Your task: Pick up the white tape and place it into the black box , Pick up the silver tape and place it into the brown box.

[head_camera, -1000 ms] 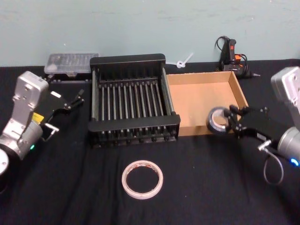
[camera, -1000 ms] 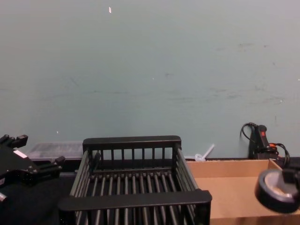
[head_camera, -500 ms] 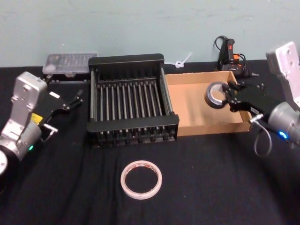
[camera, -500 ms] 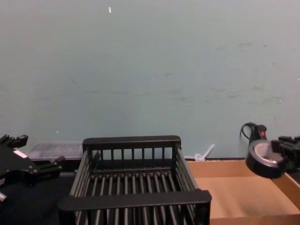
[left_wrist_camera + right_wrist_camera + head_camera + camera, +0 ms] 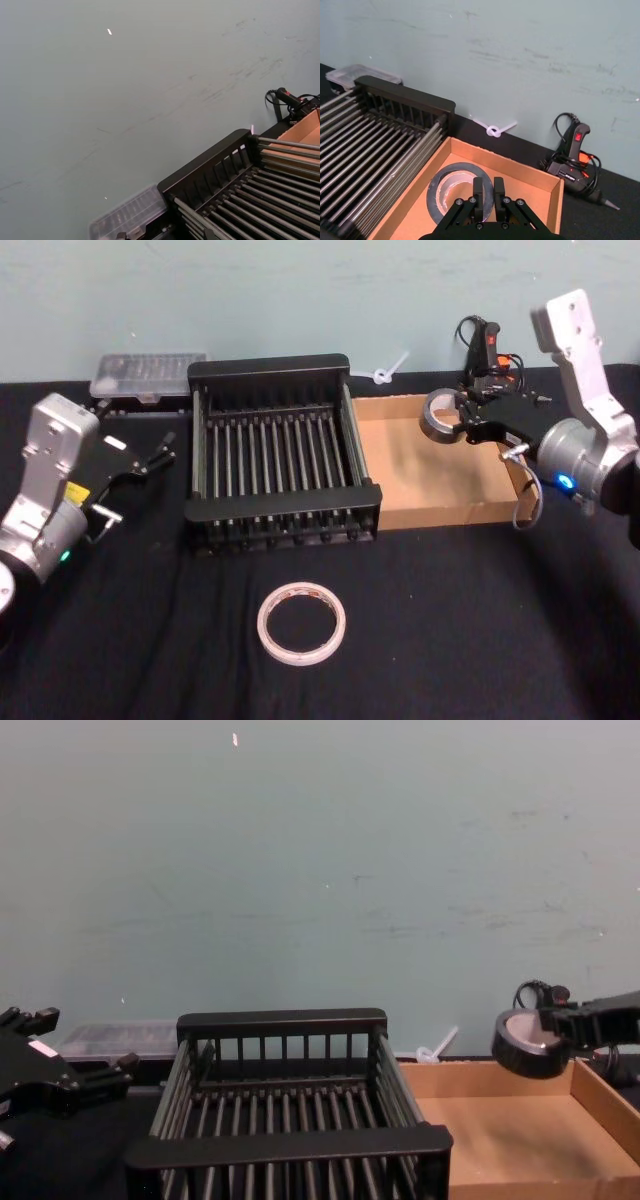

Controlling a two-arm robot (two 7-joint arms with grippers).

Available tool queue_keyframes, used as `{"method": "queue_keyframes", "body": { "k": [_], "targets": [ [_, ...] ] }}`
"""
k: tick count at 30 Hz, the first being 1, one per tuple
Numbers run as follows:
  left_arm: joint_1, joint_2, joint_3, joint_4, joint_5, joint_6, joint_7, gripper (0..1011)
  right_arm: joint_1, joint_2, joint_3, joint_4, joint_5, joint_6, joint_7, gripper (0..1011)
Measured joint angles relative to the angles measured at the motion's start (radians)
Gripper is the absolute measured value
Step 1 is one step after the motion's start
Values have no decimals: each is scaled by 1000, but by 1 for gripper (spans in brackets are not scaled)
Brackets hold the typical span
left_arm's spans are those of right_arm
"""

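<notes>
Holding the silver tape (image 5: 441, 412) tight between its fingers, the right gripper (image 5: 467, 427) has moved farther in over the brown box (image 5: 440, 502) in the last second; before that it was near the box's front right corner, at about the same height. Now the roll hangs in the air above the back part of the box, so I think it is about ready to come down and be let go. The white tape (image 5: 302, 623) has not moved. It lies flat near the front edge of the tabletop, in front of the black box (image 5: 280, 452), so that half of the job is not started. The left gripper (image 5: 160, 453) waits by the left side of the black box, with its fingers wide open and nothing in them. The head view looks down and shows both boxes side by side, touching, and the white ring too. The chest view looks from the side and shows the silver tape (image 5: 528, 1043) is lifted well above the brown box (image 5: 520, 1136) floor. The right wrist view shows the two fingers pinching the rim of the silver tape (image 5: 457, 187), with the brown box (image 5: 520, 169) right under it and a black glue gun (image 5: 575, 165) behind.
</notes>
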Motion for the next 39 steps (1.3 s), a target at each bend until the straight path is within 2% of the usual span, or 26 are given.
{"method": "queue_keyframes", "body": {
  "k": [10, 20, 34, 36, 39],
  "targets": [
    [0, 0, 0, 0, 0, 0, 0, 1001, 80, -54, -23, 135, -23, 37, 1, 131],
    [0, 0, 0, 0, 0, 0, 0, 1001, 107, -90, -24, 219, -40, 51, -6, 131],
    [0, 0, 0, 0, 0, 0, 0, 1001, 110, -95, -24, 230, -50, 50, -9, 131],
    [0, 0, 0, 0, 0, 0, 0, 1001, 110, -95, -23, 230, -50, 50, -9, 147],
    [0, 0, 0, 0, 0, 0, 0, 1001, 110, -95, -23, 229, -49, 50, -9, 225]
  ]
}}
